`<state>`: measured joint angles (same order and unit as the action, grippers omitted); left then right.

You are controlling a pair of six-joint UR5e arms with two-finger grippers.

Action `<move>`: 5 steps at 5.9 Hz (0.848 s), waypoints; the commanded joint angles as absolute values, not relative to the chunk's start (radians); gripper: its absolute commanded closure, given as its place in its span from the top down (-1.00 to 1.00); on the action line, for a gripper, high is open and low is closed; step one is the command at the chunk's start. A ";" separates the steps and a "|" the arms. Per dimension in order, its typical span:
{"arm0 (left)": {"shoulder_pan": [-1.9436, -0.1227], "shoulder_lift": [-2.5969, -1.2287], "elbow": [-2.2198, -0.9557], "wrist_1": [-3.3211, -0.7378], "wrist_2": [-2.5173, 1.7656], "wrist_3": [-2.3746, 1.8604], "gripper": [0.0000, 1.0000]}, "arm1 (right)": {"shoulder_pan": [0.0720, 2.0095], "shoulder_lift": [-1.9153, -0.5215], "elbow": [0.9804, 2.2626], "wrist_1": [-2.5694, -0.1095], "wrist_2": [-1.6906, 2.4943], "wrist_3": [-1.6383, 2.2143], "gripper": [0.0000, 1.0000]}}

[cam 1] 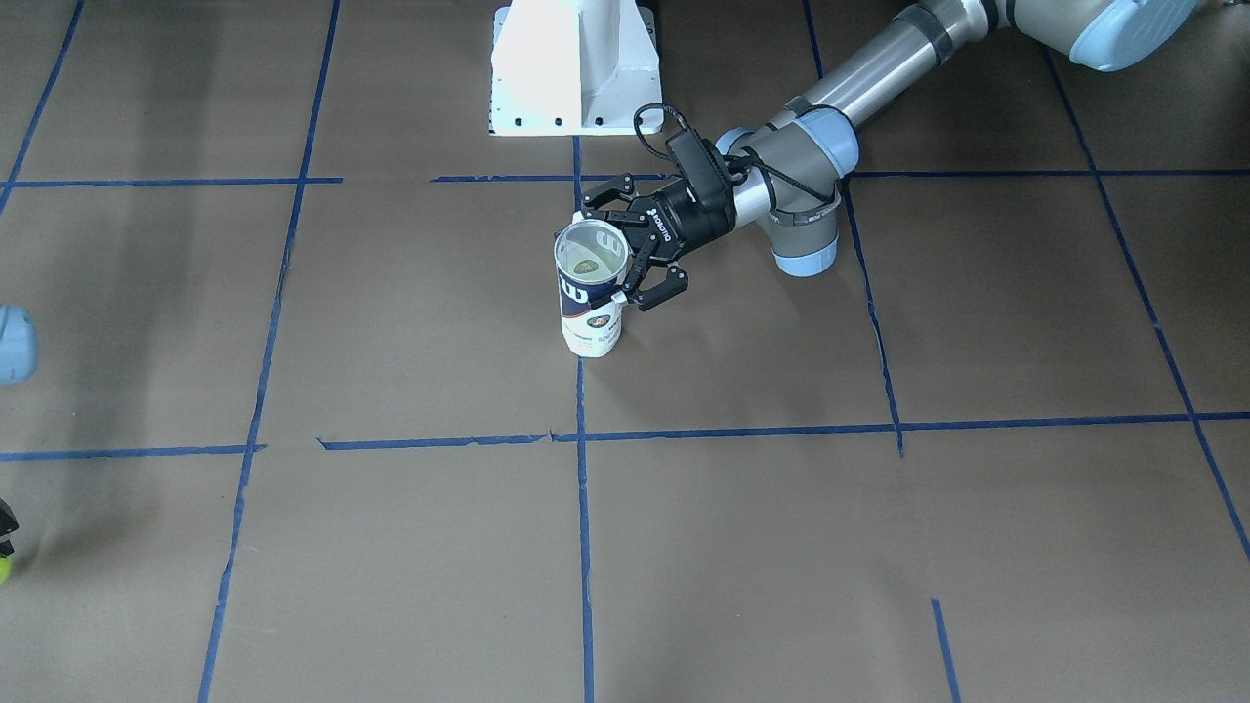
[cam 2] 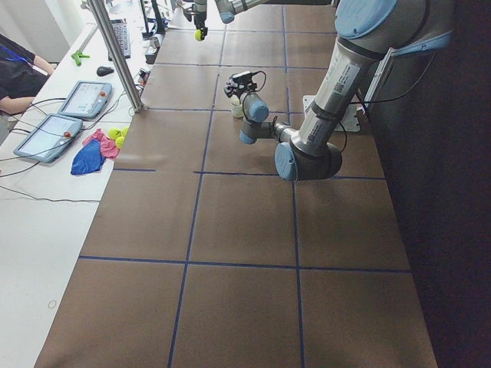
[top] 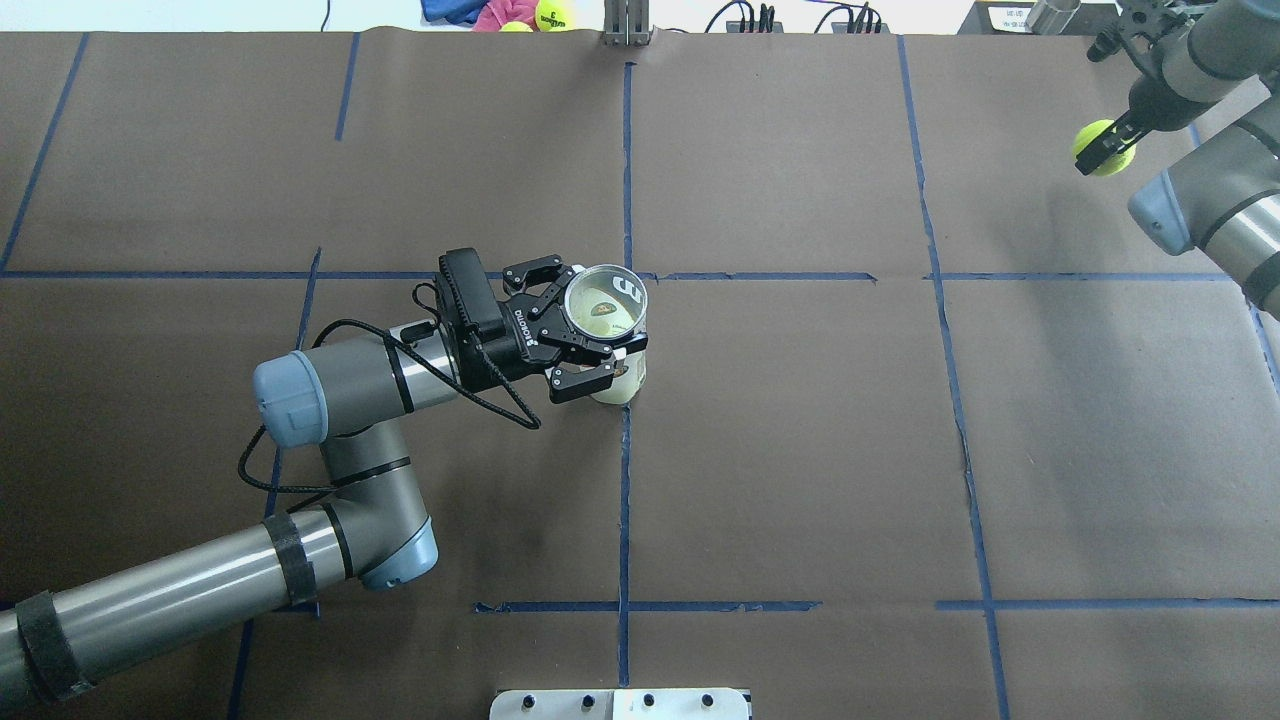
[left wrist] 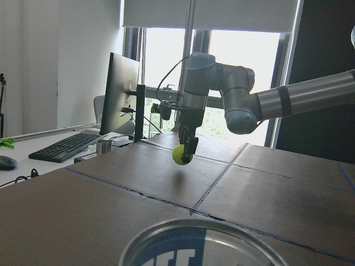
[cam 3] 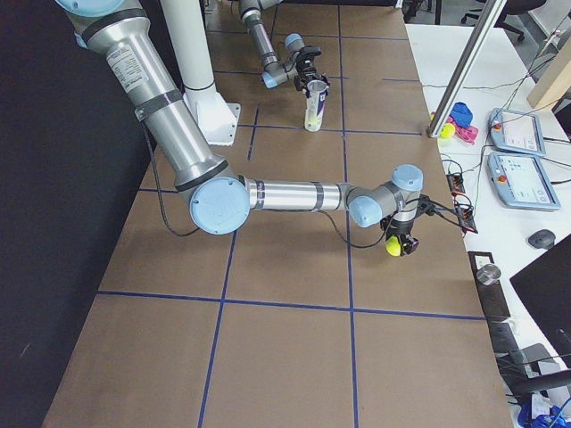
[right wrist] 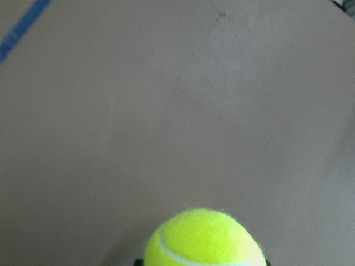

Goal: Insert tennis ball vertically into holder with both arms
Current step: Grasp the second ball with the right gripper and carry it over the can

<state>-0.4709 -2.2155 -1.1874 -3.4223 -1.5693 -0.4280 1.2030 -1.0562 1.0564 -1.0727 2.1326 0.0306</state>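
Note:
The holder (cam 1: 590, 317), a clear can with a white and navy label, stands upright at the table's middle, its open mouth up (top: 603, 300). My left gripper (top: 598, 325) reaches in level from the side and is shut on the holder just below the rim. The rim fills the bottom of the left wrist view (left wrist: 205, 244). My right gripper (top: 1100, 150) is shut on a yellow tennis ball (top: 1104, 147) and holds it above the table, far out on the robot's right. The ball also shows in the right wrist view (right wrist: 205, 238) and in the exterior right view (cam 3: 393, 246).
The white metal pedestal (cam 1: 576, 68) stands at the robot's base, close behind the holder. Loose tennis balls and a cloth (top: 520, 14) lie beyond the table's far edge. A desk with tablets (cam 3: 513, 134) and a monitor (left wrist: 125, 91) runs along that side.

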 commanded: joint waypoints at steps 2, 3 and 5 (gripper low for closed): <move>-0.469 -2.217 -1.189 -3.422 -1.569 -0.429 0.76 | 1.171 -1.065 1.409 -1.333 2.181 0.259 -1.00; -0.469 -2.217 -1.189 -3.422 -1.569 -0.430 0.75 | 1.123 -1.062 1.624 -1.579 2.175 0.308 -1.00; -0.469 -2.217 -1.189 -3.422 -1.569 -0.430 0.75 | 0.979 -1.019 1.874 -1.727 2.164 0.679 -1.00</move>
